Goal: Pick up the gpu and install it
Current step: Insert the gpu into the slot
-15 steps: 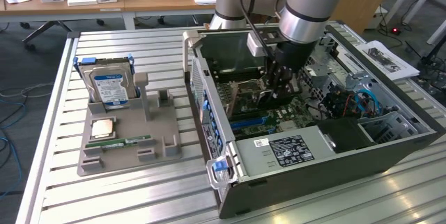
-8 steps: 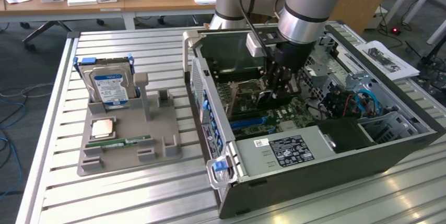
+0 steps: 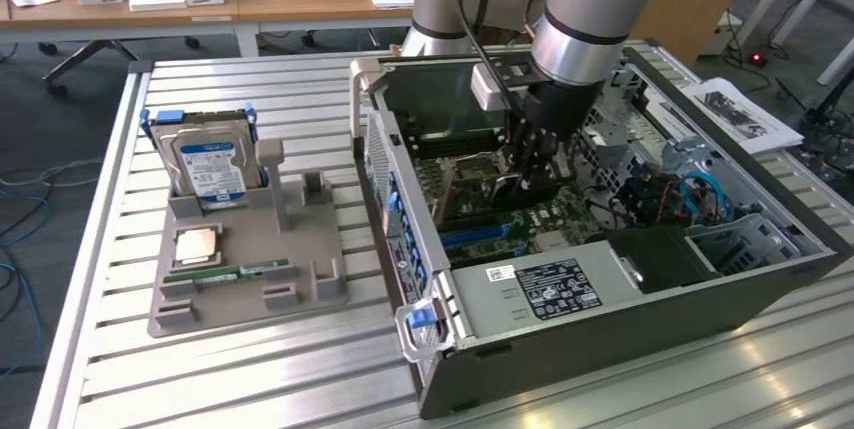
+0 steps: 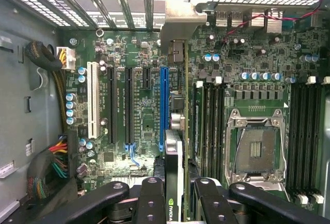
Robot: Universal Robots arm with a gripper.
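The gpu (image 4: pixel 174 152) is a thin dark card seen edge-on, with a green logo near my fingers and its metal end bracket (image 4: pixel 180 20) at the rear slot openings. My gripper (image 4: pixel 178 195) is shut on it, one black finger (image 4: pixel 152 198) on each side. The card stands upright over the motherboard (image 4: pixel 139 115), just beside the long blue slot (image 4: pixel 164 105); I cannot tell whether it touches a slot. In the exterior view my gripper (image 3: pixel 534 184) reaches down into the open computer case (image 3: pixel 641 299).
Memory slots (image 4: pixel 209 126) and the bare CPU socket (image 4: pixel 255 149) lie beside the card. Cable bundles (image 4: pixel 56 162) run along the case wall. Left of the case, a grey tray (image 3: pixel 300 229) holds a hard drive (image 3: pixel 211 164), a chip (image 3: pixel 198 244) and a green memory stick (image 3: pixel 240 274).
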